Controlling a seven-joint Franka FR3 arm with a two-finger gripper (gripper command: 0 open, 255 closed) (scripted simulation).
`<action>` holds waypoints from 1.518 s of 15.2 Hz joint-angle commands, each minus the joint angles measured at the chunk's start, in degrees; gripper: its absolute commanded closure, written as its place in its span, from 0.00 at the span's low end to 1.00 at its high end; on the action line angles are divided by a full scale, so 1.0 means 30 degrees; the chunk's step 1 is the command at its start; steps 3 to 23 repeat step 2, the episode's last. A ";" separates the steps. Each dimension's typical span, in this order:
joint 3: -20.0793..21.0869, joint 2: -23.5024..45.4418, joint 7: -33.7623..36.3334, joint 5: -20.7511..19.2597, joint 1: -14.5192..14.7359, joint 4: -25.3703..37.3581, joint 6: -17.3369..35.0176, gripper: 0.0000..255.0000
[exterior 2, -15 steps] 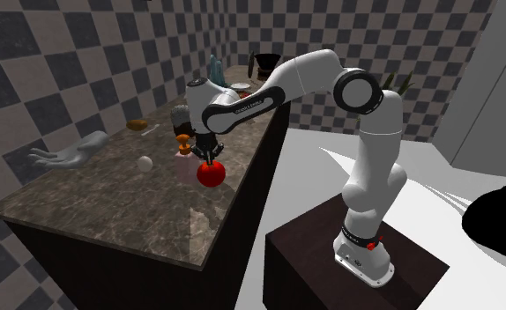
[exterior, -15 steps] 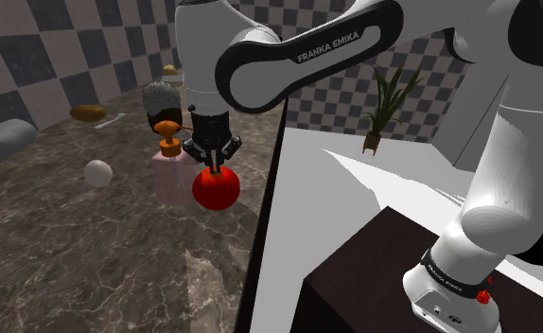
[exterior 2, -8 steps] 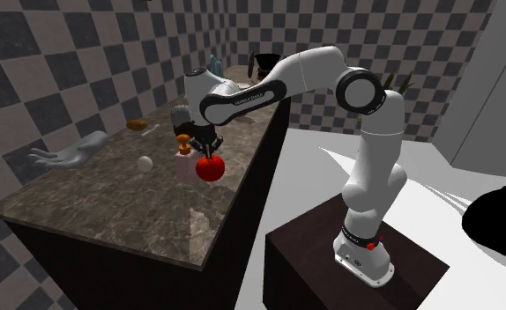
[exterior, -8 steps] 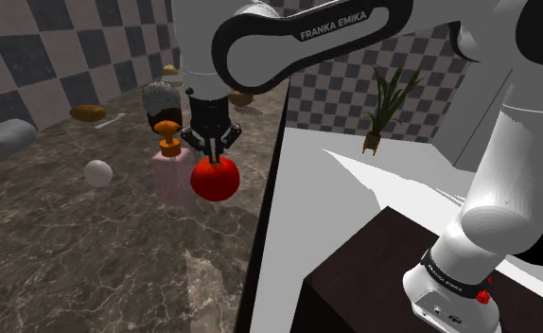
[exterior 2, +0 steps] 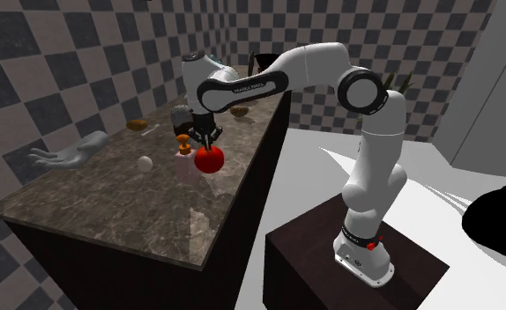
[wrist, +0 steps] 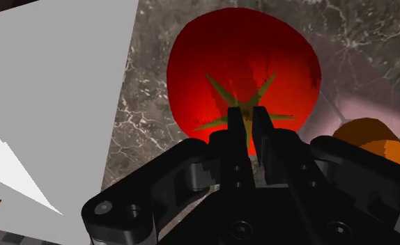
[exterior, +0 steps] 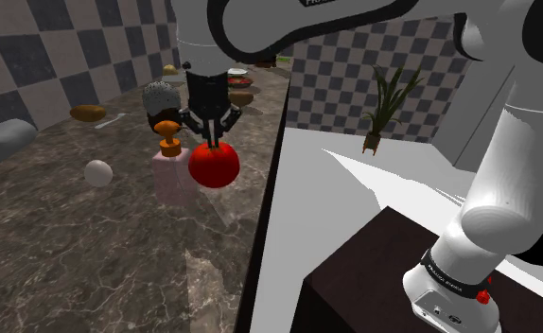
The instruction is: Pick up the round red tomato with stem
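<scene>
- One red tomato [exterior: 214, 166] hangs by its green stem, which the black gripper [exterior: 210, 142] pinches between its closed fingers.
- The tomato is over the dark marble counter [exterior: 90, 255], near the counter's edge, just beside a pale pink bottle [exterior: 170, 180] with an orange pump [exterior: 170, 147].

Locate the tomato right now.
In the shoulder view, the tomato hangs left of centre from the end effector, shut on its stem, just right of the pale pink bottle, near the edge of the marble counter.
</scene>
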 commanded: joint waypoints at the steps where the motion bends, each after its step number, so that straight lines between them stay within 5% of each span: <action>1: 0.0021 0.0005 -0.0034 0.0018 0.0037 0.0321 -0.0318 1.00; 23: 0.0021 0.0008 -0.0032 0.0015 0.0038 0.0325 -0.0319 1.00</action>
